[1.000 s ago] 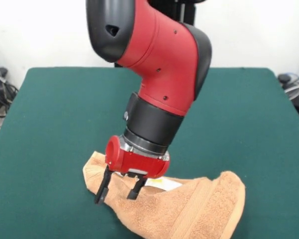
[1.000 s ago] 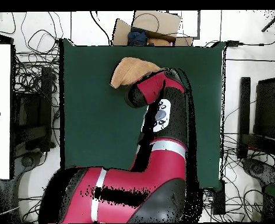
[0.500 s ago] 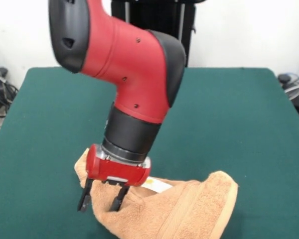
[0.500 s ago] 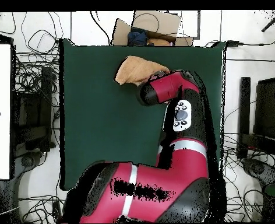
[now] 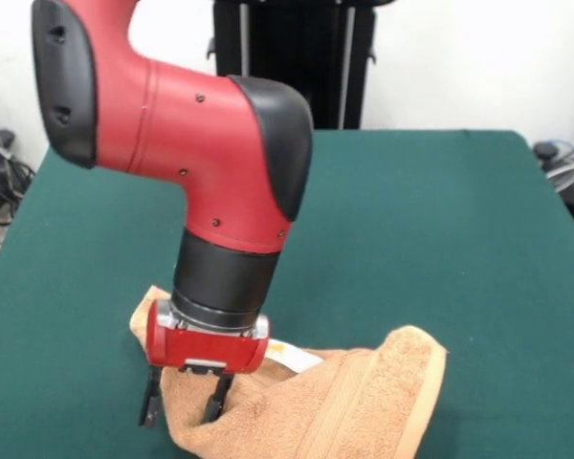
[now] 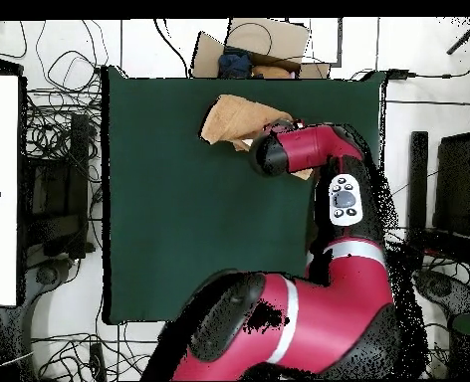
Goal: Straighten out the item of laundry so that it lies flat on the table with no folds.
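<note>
Towel (image 5: pixel 354 406) at near edge of green surface (image 5: pixel 440 229), bunched, folded over itself — not flat yet. Gripper (image 5: pixel 180 406) jaws straddle towel's left edge. Most spreading left, approx.

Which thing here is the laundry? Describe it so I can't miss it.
On the green table, look at the near edge beneath the red arm's gripper. The towel is a rumpled peach-orange terry cloth, the only thing lying on the felt.
</note>
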Controlling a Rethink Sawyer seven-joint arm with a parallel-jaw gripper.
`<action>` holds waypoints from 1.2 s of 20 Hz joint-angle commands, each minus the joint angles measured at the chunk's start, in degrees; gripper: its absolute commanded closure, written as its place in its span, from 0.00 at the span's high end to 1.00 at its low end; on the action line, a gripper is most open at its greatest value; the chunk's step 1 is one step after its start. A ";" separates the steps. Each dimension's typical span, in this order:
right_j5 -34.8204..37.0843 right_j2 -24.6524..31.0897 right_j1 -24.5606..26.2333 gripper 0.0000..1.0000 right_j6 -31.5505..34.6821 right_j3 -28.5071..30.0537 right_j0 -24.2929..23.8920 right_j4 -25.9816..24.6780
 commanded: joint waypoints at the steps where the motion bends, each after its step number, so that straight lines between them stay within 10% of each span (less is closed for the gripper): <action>1: 8.91 11.05 4.25 1.00 -18.77 8.65 -4.44 0.41; 24: 23.02 23.75 10.60 1.00 -47.39 12.16 -17.45 8.86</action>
